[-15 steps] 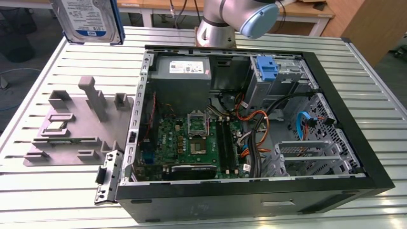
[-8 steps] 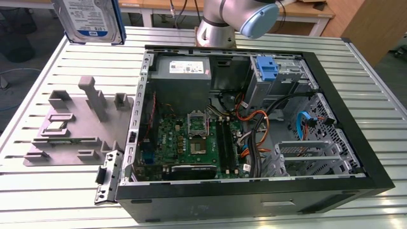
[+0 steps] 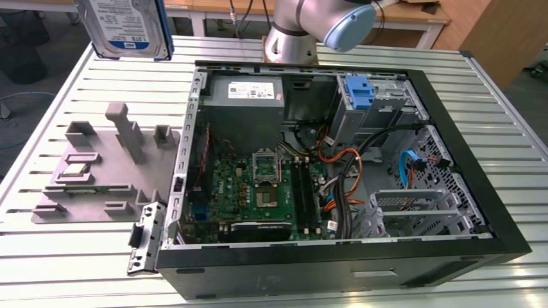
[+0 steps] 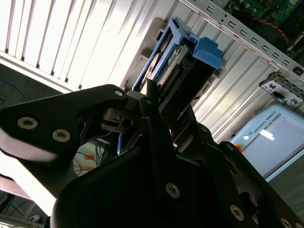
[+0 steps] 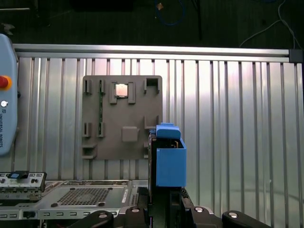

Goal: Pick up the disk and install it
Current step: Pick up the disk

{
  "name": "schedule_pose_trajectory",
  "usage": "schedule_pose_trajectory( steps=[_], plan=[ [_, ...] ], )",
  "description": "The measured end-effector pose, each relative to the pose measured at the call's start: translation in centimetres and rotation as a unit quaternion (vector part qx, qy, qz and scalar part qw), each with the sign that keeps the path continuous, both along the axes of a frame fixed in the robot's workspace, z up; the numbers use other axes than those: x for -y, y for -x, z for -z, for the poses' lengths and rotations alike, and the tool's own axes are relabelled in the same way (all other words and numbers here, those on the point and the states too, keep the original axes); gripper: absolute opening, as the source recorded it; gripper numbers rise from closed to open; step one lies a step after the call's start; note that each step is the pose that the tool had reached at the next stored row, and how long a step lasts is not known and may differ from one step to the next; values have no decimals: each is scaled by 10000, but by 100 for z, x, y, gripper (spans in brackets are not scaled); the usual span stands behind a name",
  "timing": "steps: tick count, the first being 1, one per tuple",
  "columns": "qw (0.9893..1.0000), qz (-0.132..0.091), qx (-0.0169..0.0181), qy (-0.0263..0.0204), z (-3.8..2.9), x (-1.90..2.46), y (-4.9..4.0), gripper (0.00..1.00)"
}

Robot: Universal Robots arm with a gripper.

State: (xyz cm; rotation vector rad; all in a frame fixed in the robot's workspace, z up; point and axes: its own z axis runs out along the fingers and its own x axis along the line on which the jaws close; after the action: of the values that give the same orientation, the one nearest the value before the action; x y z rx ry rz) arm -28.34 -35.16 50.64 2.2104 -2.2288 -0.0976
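Note:
The disk [image 3: 125, 27], a silver drive with a white-and-blue label and blue rails, hangs upright in the air at the exterior view's upper left, above the slatted table. In the first wrist view the disk [image 5: 168, 159] is edge-on, its blue rail facing the camera, over the table beside the grey fixture plate. My gripper [image 5: 164, 197] is shut on the disk from above. In the second wrist view the black fingers [image 4: 151, 107] clamp the disk [image 4: 173, 59] at its near end.
An open computer case [image 3: 484, 167] lies on the table, with a motherboard [image 3: 256, 192], a grey power supply [image 3: 244, 93], a bare blue bracket [image 3: 360, 93] and a metal drive cage [image 3: 419, 208]. A grey fixture plate [image 3: 102, 173] lies beside the case. The arm's base [image 3: 296, 32] stands behind it.

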Motion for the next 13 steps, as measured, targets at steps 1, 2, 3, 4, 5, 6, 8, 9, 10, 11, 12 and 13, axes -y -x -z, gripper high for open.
schedule_pose_trajectory(
  steps=[1, 2, 3, 4, 5, 6, 8, 9, 10, 11, 12, 13],
  plan=[
    [10000, 0, 0, 0, 0, 0, -11, 35],
    [10000, 0, 0, 0, 0, 0, -23, 35],
    [10000, 0, 0, 0, 0, 0, -34, 35],
    [10000, 0, 0, 0, 0, 0, -44, 35],
    [10000, 0, 0, 0, 0, 0, -55, 35],
    [10000, 0, 0, 0, 0, 0, -66, 35],
    [10000, 0, 0, 0, 0, 0, -88, 35],
    [10000, 0, 1, 0, 1, 0, -99, 35],
    [10000, 0, 0, 0, 0, 0, -109, 35],
    [10000, 0, 0, 0, 0, 0, -119, 35],
    [10000, 0, 0, 0, 0, 0, -127, 35],
    [10000, 0, 0, 0, 0, 0, -134, 35]
  ],
)
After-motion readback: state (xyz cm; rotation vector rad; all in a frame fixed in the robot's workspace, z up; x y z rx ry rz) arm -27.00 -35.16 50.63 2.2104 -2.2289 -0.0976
